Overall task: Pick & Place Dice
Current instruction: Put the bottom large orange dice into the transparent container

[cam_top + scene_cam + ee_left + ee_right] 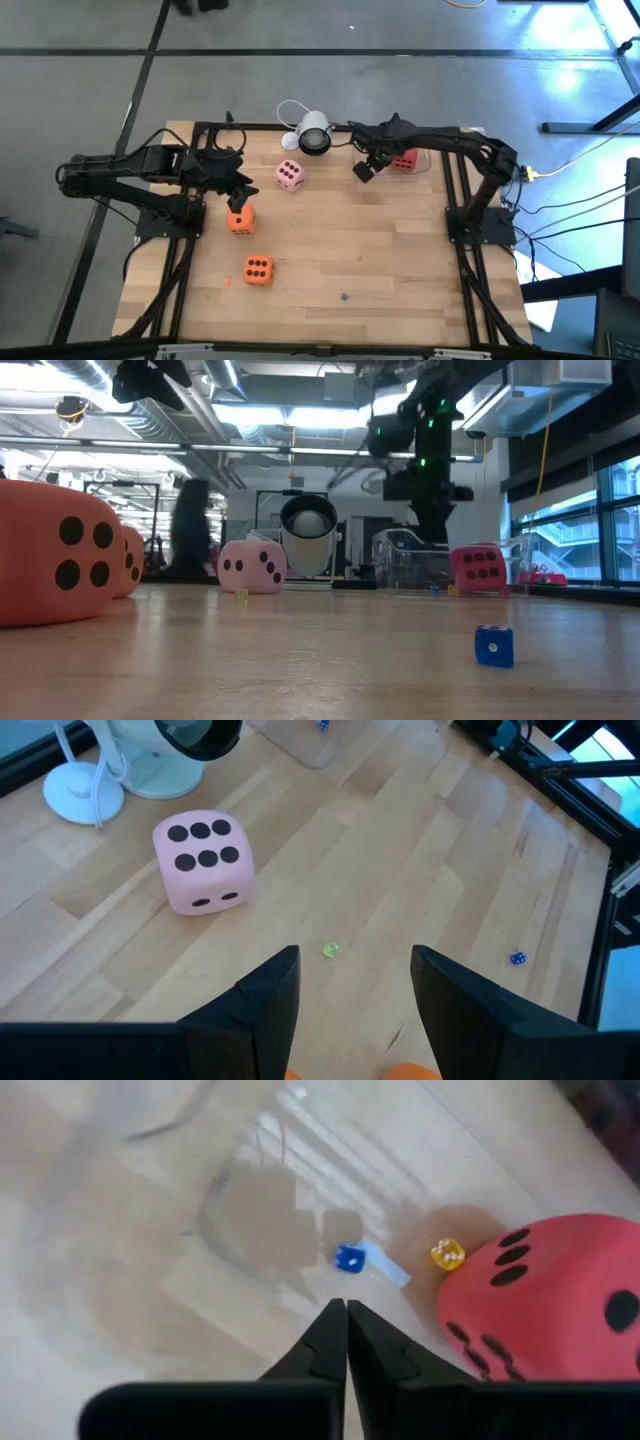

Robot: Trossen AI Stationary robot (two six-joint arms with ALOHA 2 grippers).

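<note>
Right pincer (346,1312): clenched on nothing, hanging over a clear container (200,1200); red die (404,160) just beside it, inside or behind the clear walls, cannot tell.
Left pincer (355,975): released, directly over an orange die (240,220); pink die (202,861) ahead.
Step, judged: right arm between grabs; next, left lowers and closes.
Obscured: orange die slightly hidden under the fingers.
</note>
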